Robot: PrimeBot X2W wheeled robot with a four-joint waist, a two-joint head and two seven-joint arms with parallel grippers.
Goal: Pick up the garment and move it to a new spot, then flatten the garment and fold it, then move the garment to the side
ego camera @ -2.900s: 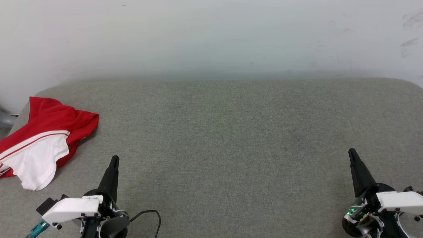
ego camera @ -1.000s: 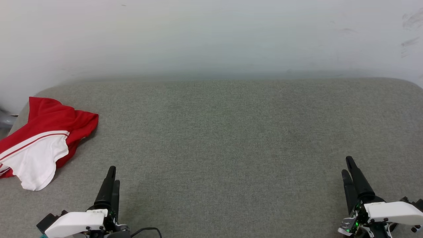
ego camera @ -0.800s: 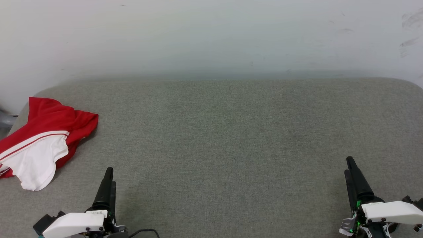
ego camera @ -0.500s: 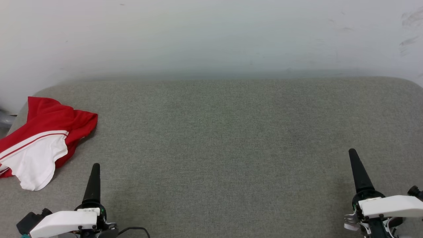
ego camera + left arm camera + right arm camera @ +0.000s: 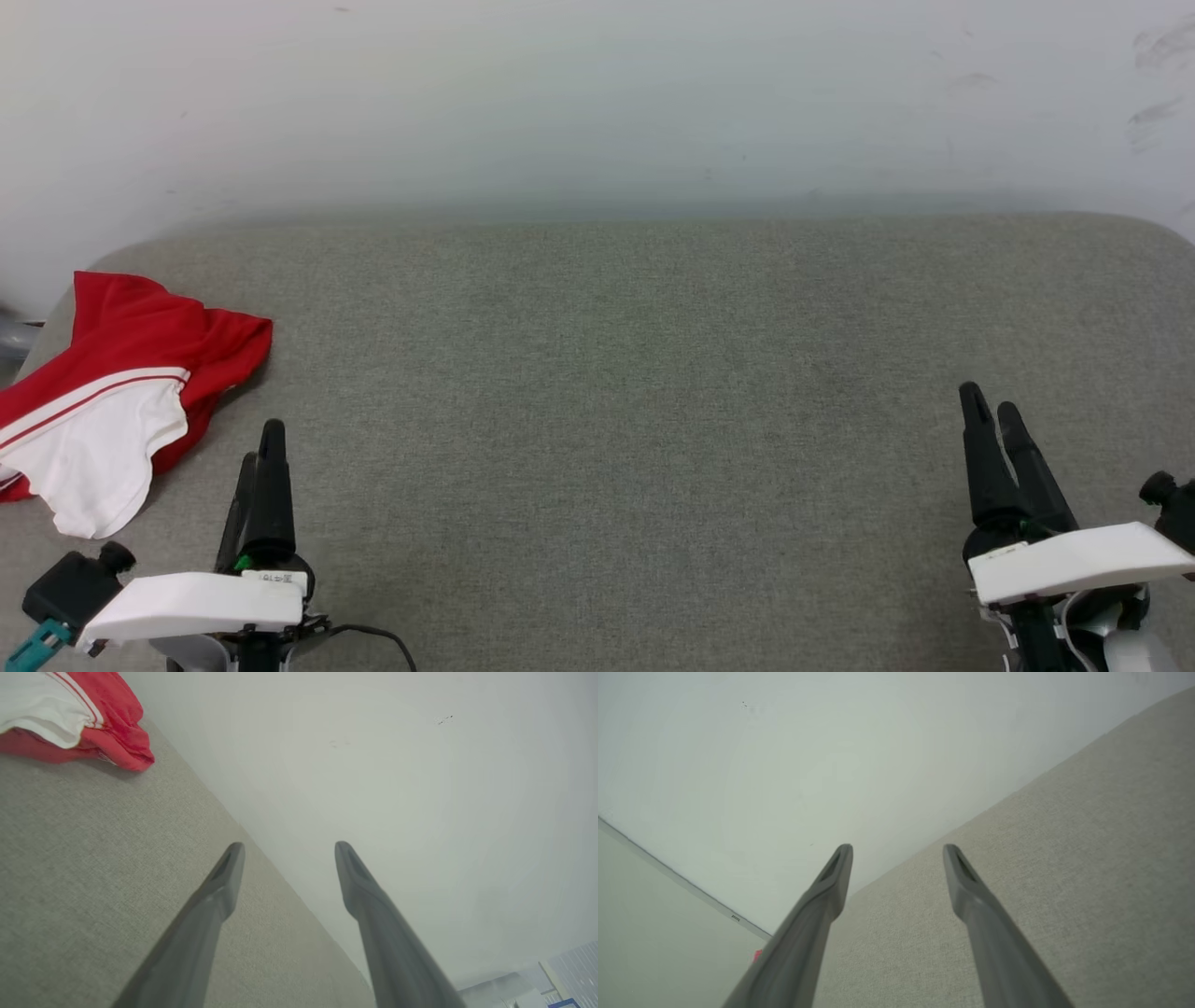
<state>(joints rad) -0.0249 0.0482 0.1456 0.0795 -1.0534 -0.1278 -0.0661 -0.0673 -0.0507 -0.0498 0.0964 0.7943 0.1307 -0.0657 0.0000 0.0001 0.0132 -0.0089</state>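
The garment [image 5: 121, 392], a red jersey with a white sleeve and red-white striped trim, lies crumpled at the far left edge of the grey table [image 5: 616, 392]; part of it hangs past the view's left side. In the left wrist view the garment [image 5: 79, 714] sits at the upper left. My left gripper [image 5: 260, 446] hovers near the front left, just right of the garment and apart from it, open and empty [image 5: 285, 849]. My right gripper [image 5: 988, 403] stands at the front right, open with nothing between its fingers [image 5: 896, 851].
A white wall [image 5: 597, 103] rises right behind the table's back edge. A dark cable [image 5: 373, 639] trails from the left arm at the bottom. A grey rounded object [image 5: 11, 336] peeks in past the table's left edge.
Both arms have shifted: the left gripper moved left and rose slightly, the right gripper rose up the view. Both now show two separate fingers. The garment lies unmoved.
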